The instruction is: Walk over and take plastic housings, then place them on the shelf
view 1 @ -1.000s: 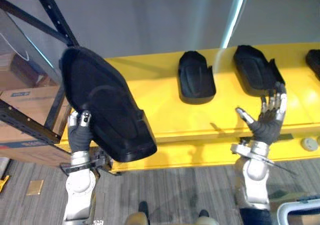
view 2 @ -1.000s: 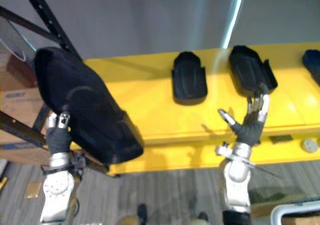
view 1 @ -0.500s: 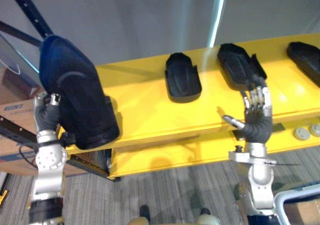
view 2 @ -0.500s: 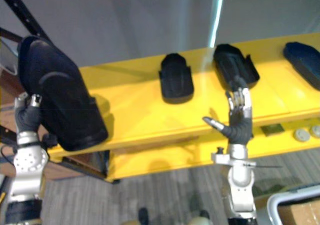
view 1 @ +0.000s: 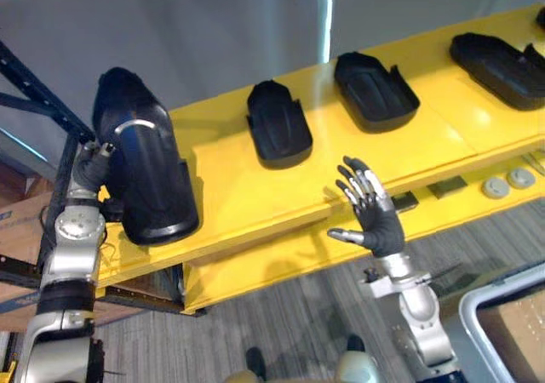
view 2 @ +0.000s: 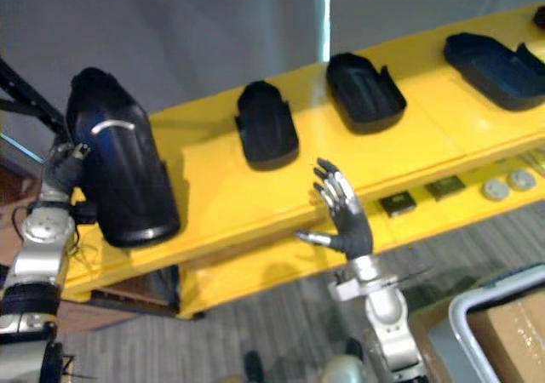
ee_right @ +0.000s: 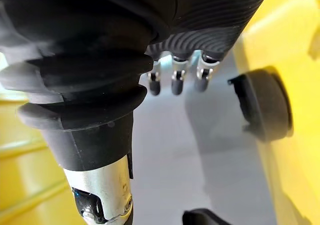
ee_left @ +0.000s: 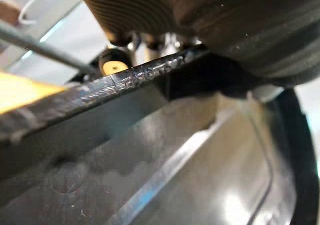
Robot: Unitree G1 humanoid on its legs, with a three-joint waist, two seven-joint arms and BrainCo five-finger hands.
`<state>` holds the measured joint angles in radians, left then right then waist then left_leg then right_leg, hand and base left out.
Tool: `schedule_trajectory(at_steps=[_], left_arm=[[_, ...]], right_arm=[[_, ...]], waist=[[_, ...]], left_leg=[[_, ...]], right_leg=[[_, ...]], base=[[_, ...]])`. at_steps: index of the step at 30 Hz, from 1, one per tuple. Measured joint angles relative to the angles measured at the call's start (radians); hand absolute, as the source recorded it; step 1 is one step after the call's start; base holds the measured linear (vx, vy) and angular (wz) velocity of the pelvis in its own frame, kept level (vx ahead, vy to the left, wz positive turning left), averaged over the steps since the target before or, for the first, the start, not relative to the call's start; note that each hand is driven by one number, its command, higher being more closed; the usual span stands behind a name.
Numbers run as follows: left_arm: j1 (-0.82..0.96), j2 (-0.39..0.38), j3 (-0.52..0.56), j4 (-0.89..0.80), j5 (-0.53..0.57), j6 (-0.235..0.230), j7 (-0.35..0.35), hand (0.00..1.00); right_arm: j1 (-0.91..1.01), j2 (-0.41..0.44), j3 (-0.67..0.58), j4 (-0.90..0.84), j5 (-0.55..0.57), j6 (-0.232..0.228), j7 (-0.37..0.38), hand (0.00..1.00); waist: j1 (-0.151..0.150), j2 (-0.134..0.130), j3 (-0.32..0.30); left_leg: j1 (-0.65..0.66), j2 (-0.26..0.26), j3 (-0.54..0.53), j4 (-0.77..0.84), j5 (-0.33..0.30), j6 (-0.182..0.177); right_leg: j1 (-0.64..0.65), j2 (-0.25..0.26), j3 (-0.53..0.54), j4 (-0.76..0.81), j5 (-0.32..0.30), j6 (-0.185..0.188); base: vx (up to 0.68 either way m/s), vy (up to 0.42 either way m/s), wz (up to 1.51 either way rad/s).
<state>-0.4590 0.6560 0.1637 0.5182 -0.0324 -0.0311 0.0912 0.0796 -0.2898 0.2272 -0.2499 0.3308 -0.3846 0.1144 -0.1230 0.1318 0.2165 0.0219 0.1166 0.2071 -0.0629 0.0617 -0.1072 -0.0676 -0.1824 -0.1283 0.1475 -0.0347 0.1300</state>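
A large black plastic housing (view 1: 143, 172) stands tilted at the left end of the yellow shelf (view 1: 226, 187), its lower end on or just above the surface. My left hand (view 1: 90, 163) grips its left edge from behind, and that rim (ee_left: 125, 80) runs right under the hand in the left wrist view. Three more black housings lie further along the shelf: one in the middle (view 1: 277, 130), one beyond it (view 1: 375, 89), one at the far right (view 1: 498, 57). In front of the shelf's front edge my right hand (view 1: 373, 220) is held up open, fingers spread, holding nothing.
Black rack uprights (view 1: 38, 102) and cardboard boxes (view 1: 10, 221) stand to the left of the shelf. Small round parts (view 1: 496, 185) and flat dark pieces (view 1: 449, 187) lie on the lower yellow ledge. A grey-rimmed bin (view 1: 509, 315) sits on the floor at lower right.
The camera has shifted. My left hand has carried the big housing level over to the shelf's left end. The right hand stays open and at the same height, before the shelf's edge.
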Motion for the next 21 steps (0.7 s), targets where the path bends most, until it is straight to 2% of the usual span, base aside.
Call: schedule_trajectory(at_steps=[4, 7, 11, 16, 21], left_arm=[[-0.057, 0.004, -0.001, 0.016, 0.01, 0.022, 0.004, 1.0], [-0.06, 0.004, -0.013, 0.021, 0.009, 0.063, 0.005, 1.0], [-0.085, 0.006, -0.011, 0.062, 0.007, 0.127, 0.017, 1.0], [-0.119, 0.006, -0.011, 0.071, 0.003, 0.201, 0.017, 1.0], [-0.156, 0.008, -0.011, 0.074, 0.017, 0.22, 0.029, 1.0]], right_arm=[[-0.027, -0.016, 0.003, -0.055, 0.005, 0.013, 0.018, 0.0], [-0.028, -0.028, 0.004, -0.057, 0.011, 0.018, 0.019, 0.0], [-0.057, -0.038, 0.012, -0.094, 0.014, 0.021, 0.019, 0.0], [-0.093, -0.049, 0.013, -0.132, 0.027, 0.038, 0.018, 0.0], [-0.113, -0.05, 0.012, -0.135, 0.043, 0.045, 0.018, 0.0]], waist=[[-0.001, 0.003, 0.04], [-0.006, 0.004, 0.047], [-0.003, 0.001, 0.091], [-0.002, -0.022, 0.148], [0.001, -0.022, 0.168]], left_leg=[[-0.026, -0.003, 0.019, 0.001, 0.012, 0.005], [-0.042, -0.005, 0.024, 0.003, 0.014, 0.006], [-0.064, -0.006, 0.038, 0.003, 0.022, 0.007], [-0.098, -0.005, 0.037, 0.002, 0.034, 0.006], [-0.125, -0.006, 0.027, 0.003, 0.04, 0.006]], right_leg=[[-0.056, -0.003, 0.024, 0.037, -0.009, -0.005], [-0.081, -0.004, 0.032, 0.051, -0.01, -0.005], [-0.125, -0.005, 0.048, 0.08, -0.013, -0.005], [-0.172, -0.006, 0.049, 0.112, -0.012, -0.004], [-0.199, -0.006, 0.046, 0.125, -0.015, -0.009]], base=[[-0.05, -0.007, -0.1], [-0.02, -0.001, -0.05], [-0.02, -0.006, -0.04], [0.0, -0.009, 0.03], [0.01, -0.01, 0.06]])
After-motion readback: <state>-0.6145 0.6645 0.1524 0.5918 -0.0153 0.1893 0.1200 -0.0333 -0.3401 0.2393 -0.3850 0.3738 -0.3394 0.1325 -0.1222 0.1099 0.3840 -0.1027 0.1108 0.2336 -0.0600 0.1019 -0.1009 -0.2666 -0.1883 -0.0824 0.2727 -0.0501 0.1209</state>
